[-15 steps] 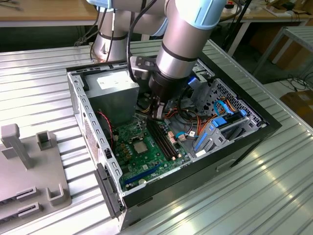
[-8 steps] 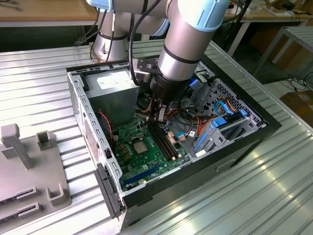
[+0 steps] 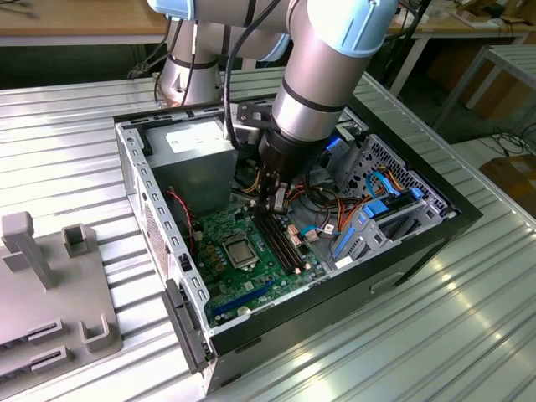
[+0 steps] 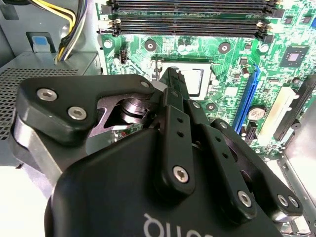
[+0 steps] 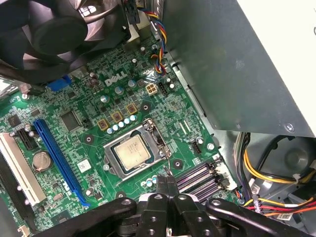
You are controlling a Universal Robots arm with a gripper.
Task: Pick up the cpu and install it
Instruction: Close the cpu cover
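Note:
The cpu [image 5: 132, 152] lies flat in the motherboard's square socket [image 5: 109, 163], silvery face up, with the metal frame around it. In the exterior view the cpu [image 3: 237, 249] sits mid-board inside the open computer case. My gripper [image 3: 276, 199] hangs inside the case just above the black memory slots [image 3: 280, 239], a little to the exterior view's right of the socket. Its fingertips [image 5: 166, 183] are pressed together with nothing between them. In the second wrist view the gripper [image 4: 171, 79] covers part of the cpu [image 4: 196, 81].
The grey power supply [image 3: 197, 159] fills the back corner of the case [image 3: 134, 180]. Loose cables [image 3: 322, 209] and blue drive brackets [image 3: 377, 213] crowd the exterior view's right side. A black fan [image 5: 59, 34] stands beside the board. A grey fixture [image 3: 50, 285] rests on the table.

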